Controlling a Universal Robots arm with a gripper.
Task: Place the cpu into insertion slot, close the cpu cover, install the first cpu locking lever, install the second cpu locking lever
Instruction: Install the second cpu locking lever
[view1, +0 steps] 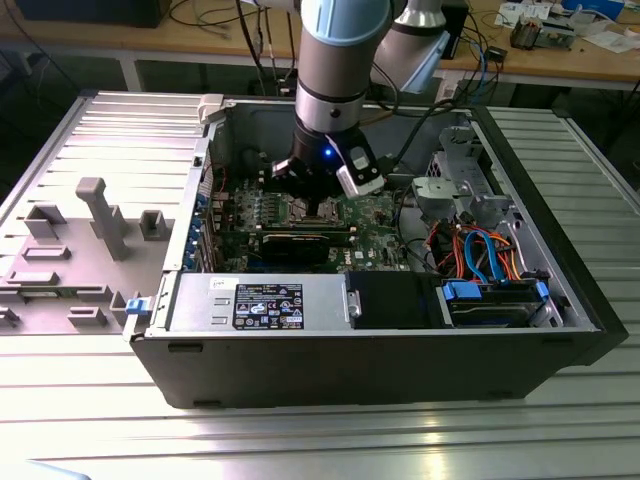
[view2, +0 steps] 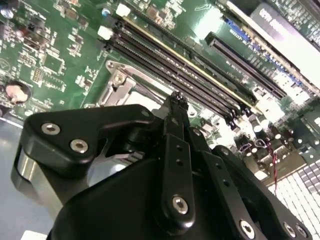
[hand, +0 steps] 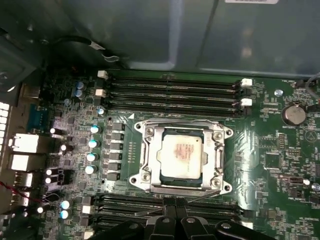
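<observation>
Claw (view2: 176, 102) sits low inside the open computer case (view1: 400, 350), fingers pinched together, gripping nothing visible. In the first wrist view its tips (hand: 172, 210) hang just beside the socket edge. The cpu (hand: 181, 152) lies flat in the insertion slot (hand: 145, 175), the cpu cover (hand: 181, 129) down around it, on the green motherboard (hand: 280, 165). Black memory slots (hand: 170, 90) run along both sides. Case stands on the ribbed metal tabletop (view1: 300, 440).

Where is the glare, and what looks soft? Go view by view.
In the first wrist view, light washes out the cpu top; in the second wrist view, the close gripper looks soft against the motherboard; in the exterior view, the table slats shine.
</observation>
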